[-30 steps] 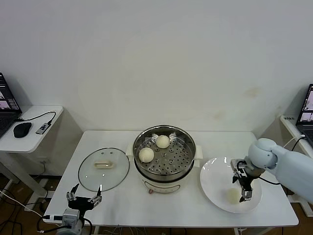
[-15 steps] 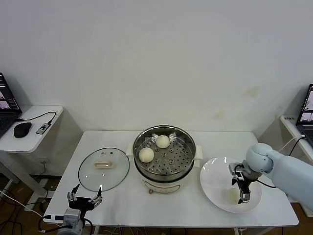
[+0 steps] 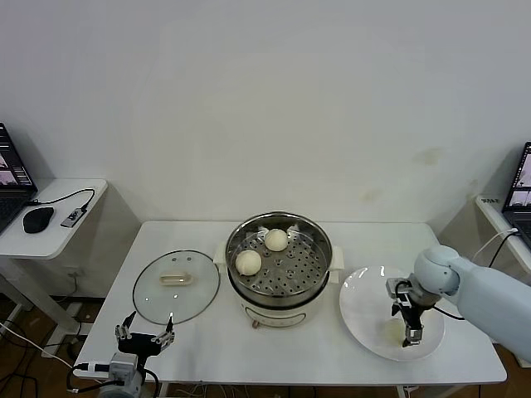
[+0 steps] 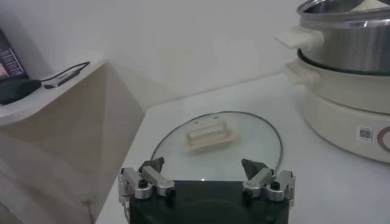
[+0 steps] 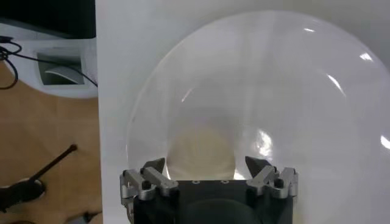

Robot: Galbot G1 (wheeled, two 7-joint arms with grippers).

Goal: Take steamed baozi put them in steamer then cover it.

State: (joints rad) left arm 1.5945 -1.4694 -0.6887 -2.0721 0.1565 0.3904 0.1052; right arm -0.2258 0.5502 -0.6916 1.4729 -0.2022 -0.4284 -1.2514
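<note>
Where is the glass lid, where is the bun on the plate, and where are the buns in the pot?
Glass lid [image 3: 176, 286], head view: on the clear glass beside its handle.
Bun on the plate [image 5: 201, 152], right wrist view: on its top.
Front bun in the steamer [image 3: 248, 262], head view: on its middle.

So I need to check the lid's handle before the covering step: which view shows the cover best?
The left wrist view: the cover lies close ahead, handle clear. The head view shows the cover whole but smaller, left of the steamer. The right wrist view misses it.

White plate [image 3: 365, 311] on the table [image 3: 207, 340] (mouse [image 3: 37, 220] on side desk [image 3: 54, 236])
</note>
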